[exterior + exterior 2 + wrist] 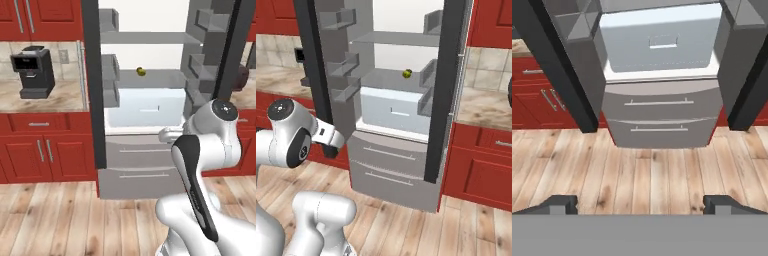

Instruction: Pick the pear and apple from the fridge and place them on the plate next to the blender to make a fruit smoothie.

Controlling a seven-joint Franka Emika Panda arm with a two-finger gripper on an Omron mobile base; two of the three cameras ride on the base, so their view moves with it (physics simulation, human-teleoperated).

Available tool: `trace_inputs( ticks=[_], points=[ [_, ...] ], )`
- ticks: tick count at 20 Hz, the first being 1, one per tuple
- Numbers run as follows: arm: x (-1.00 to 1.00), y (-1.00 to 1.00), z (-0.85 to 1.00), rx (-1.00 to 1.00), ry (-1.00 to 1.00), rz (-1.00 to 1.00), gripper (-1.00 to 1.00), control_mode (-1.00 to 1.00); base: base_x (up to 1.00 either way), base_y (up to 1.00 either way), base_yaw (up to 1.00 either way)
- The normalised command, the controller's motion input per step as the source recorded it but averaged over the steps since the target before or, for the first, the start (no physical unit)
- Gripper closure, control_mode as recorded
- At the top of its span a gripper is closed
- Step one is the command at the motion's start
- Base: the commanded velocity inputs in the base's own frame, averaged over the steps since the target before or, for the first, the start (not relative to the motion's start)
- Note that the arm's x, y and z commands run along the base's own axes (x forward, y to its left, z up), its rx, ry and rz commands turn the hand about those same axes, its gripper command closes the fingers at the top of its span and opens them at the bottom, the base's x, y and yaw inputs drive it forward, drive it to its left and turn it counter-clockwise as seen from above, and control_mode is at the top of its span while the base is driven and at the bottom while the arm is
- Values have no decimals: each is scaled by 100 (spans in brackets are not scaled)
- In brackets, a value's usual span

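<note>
Nearest, my pincer [640,202] hangs with tips spread wide and empty, aimed low at the fridge [662,112] drawers because I haven't reached in. Beyond, the pear [141,71] sits on the fridge's middle shelf, above the pale drawer [145,106]; doors stand open.

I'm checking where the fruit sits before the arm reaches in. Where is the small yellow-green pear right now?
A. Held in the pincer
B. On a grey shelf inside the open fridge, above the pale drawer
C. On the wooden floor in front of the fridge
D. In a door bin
B: the small yellow-green pear rests on a grey inner shelf of the open dark-doored fridge, just above the pale drawer, apart from the door bins.
</note>
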Motion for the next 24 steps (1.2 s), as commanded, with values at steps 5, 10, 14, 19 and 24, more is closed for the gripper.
trace_inputs(
  ticks=[5,10,14,19,24],
  points=[
    [0,0,0,0,0,0,-100,100,47,8,-36],
    [0,0,0,0,0,0,-100,100,73,0,-13],
    [0,0,0,0,0,0,-100,100,76,0,-3],
    [0,0,0,0,0,0,-100,100,67,0,-2],
    [0,0,0,0,0,0,-100,100,60,4,-2]
  ],
)
